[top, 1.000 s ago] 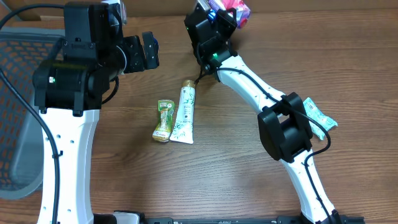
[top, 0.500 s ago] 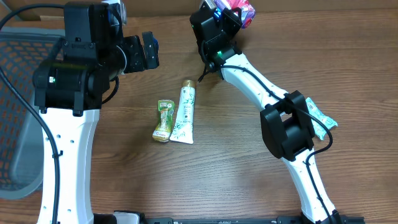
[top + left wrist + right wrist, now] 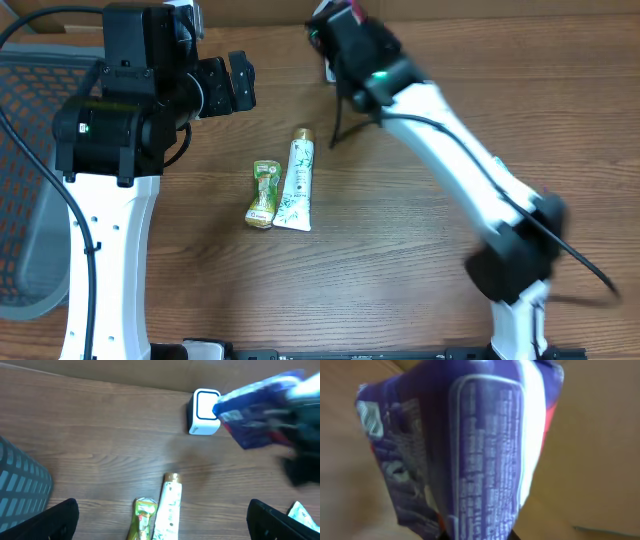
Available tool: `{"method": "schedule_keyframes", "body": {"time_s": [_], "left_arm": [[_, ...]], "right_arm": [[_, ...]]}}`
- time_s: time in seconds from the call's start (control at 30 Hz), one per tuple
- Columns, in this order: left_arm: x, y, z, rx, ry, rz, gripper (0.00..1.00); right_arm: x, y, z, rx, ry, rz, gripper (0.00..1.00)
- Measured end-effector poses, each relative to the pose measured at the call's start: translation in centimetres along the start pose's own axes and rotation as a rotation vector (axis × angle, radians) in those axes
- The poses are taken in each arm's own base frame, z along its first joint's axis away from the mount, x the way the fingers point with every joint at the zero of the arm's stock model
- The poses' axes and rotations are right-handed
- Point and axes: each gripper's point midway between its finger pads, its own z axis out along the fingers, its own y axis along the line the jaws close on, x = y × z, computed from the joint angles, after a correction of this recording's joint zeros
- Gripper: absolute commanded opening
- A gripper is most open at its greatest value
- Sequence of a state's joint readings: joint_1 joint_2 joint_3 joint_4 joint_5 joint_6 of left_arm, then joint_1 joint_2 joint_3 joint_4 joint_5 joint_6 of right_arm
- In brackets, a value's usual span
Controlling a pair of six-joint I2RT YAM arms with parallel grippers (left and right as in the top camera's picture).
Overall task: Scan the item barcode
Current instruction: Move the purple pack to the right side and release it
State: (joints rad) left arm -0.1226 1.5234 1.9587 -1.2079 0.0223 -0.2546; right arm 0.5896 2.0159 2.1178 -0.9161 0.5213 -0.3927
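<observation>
Wooden worktop [image 3: 400, 260]: seen from overhead, with both arms reaching over it.
Overhead, left gripper [image 3: 228, 85]: toward the far left corner, jaws wide apart, nothing between them.
Overhead, right gripper [image 3: 340, 30]: blurred, at the far edge near its middle; only a pink scrap of its load shows.
Overhead, tube [image 3: 296, 180] and green sachet [image 3: 262, 193]: lying just beside each other near the worktop's middle.
Left wrist, purple packet [image 3: 255, 407]: blurred, up in the air, its end overlapping the white scanner [image 3: 204, 406] by the far edge.
Right wrist, purple packet [image 3: 465, 450]: fills the view, fine print toward the camera; jaws clamped on it, fingers mostly hidden.
</observation>
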Motion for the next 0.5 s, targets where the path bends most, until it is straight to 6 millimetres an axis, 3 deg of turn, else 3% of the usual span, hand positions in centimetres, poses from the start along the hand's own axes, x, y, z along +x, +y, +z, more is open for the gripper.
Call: {"method": "schedule_keyframes", "body": {"time_s": [0.03, 0.1, 0.2, 0.3, 0.4, 0.5], "left_arm": [[0.0, 0.0, 0.0, 0.000, 0.001, 0.000, 1.00], [0.0, 0.0, 0.0, 0.000, 0.000, 0.000, 1.00], [0.0, 0.0, 0.0, 0.000, 0.000, 0.000, 1.00], [0.0, 0.0, 0.0, 0.000, 0.000, 0.000, 1.00], [0.0, 0.0, 0.0, 0.000, 0.000, 0.000, 1.00], [0.0, 0.0, 0.0, 0.000, -0.001, 0.000, 1.00]], "right_arm": [[-0.1, -0.4, -3.5, -0.108, -0.033, 0.087, 0.04], [0.2, -0.9, -7.8, -0.266, -0.068, 0.194, 0.04], [2.9, -0.4, -10.7, -0.445, 0.009, 0.298, 0.04], [8.7, -0.9, -10.2, -0.445, 0.270, 0.448, 0.04], [14.3, -1.6, -8.1, -0.332, 0.490, 0.538, 0.04], [19.0, -0.5, -5.4, -0.284, 0.647, 0.605, 0.04]]}}
